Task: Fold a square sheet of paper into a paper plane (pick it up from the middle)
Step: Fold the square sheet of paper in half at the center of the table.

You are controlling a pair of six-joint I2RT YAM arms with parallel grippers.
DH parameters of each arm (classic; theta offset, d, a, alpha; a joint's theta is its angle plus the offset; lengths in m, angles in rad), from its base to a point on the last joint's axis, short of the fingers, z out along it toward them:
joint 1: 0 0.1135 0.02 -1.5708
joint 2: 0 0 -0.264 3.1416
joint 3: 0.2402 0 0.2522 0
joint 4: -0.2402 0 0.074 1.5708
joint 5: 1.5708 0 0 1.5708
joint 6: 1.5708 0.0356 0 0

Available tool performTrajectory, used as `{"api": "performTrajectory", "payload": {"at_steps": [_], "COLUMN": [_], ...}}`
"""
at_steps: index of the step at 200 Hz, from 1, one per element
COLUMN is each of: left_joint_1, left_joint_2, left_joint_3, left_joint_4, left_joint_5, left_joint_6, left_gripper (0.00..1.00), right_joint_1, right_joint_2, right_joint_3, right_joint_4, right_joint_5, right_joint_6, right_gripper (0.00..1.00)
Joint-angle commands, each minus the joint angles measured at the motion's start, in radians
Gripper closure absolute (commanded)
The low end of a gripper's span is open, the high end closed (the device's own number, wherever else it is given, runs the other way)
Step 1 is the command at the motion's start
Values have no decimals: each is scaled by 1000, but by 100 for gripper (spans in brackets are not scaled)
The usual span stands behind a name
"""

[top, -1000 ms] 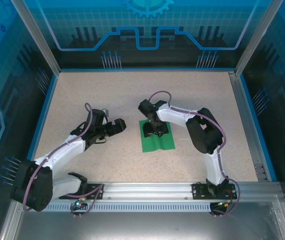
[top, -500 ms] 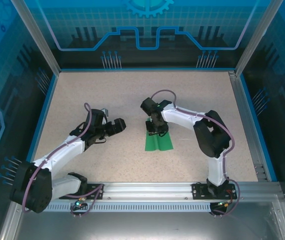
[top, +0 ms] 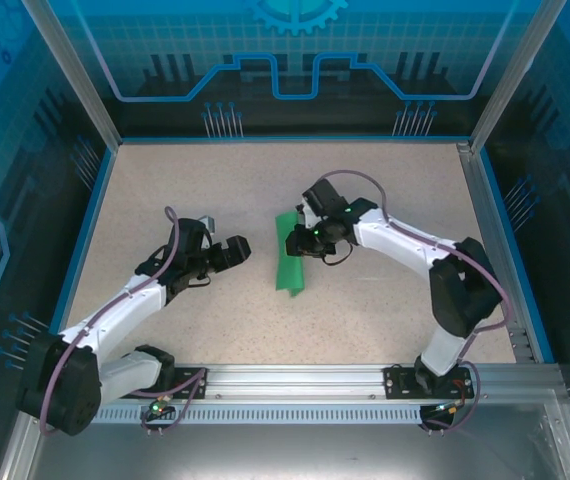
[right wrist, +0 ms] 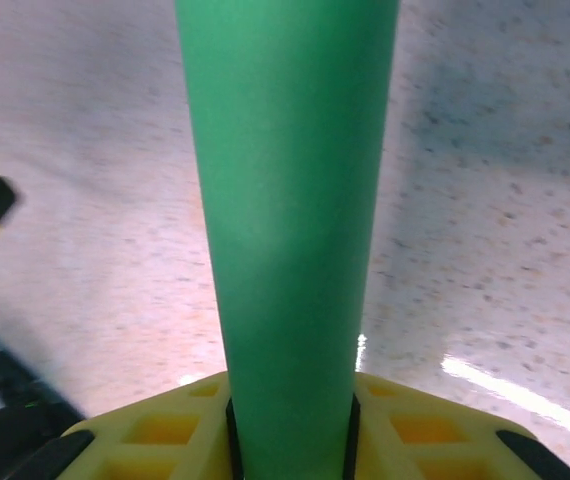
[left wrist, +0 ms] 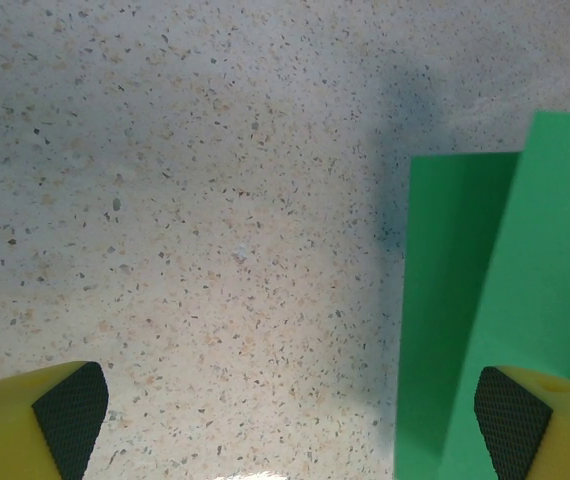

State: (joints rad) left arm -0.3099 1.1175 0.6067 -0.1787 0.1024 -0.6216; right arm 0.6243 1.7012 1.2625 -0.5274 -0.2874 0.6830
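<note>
Holding the paper [top: 290, 262] in the right hand [top: 306, 238], close to the middle of the bench [top: 395, 190]. Clamped near the middle of the sheet, with yellow fingers [right wrist: 155, 430] pressed on both sides of it in the right wrist view. Seen there as a narrow rounded band of plain bright green, curved like half of a tube, going up and away from the grip over the speckled surface. From above, stretched long from far to near, with the middle at the grip. Cannot tell about contact between its near end and the bench. Reaching in from the right with the right arm, wrist bent toward the left.

Placed to the left of the paper, the left hand [top: 237, 250]: wide apart, gripping nothing, turned toward the sheet. Near the paper but apart from it in the top view. In the left wrist view, black pads [left wrist: 70, 405] at the two lower corners and bare bench between them. Green in the right part of that view, reaching down behind the right pad. Showing two layers there: a narrow band on the left and a broader tilted one over it, both with straight edges, and a soft shadow on the bench at the left.
</note>
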Motion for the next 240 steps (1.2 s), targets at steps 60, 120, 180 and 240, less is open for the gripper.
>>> {"api": "performTrajectory", "payload": {"at_steps": [60, 120, 180, 240], "left_joint_1": [-40, -105, -109, -109], "left_joint_2": [67, 182, 191, 182], "left_joint_3": [67, 117, 124, 121], "left_joint_4": [51, 88, 77, 58], "left_joint_5": [206, 205, 183, 157], "left_joint_6": [43, 20, 20, 25], "left_gripper": [1, 2, 1, 2], "right_joint_1": [-175, -163, -90, -85], "right_joint_2": [4, 63, 139, 149], "right_joint_3": [-292, -230, -146, -121], "right_joint_4": [222, 106, -1, -48], "right_joint_5": [-156, -31, 88, 134], "right_joint_6": [39, -44, -62, -89], "right_gripper": [59, 37, 28, 27]}}
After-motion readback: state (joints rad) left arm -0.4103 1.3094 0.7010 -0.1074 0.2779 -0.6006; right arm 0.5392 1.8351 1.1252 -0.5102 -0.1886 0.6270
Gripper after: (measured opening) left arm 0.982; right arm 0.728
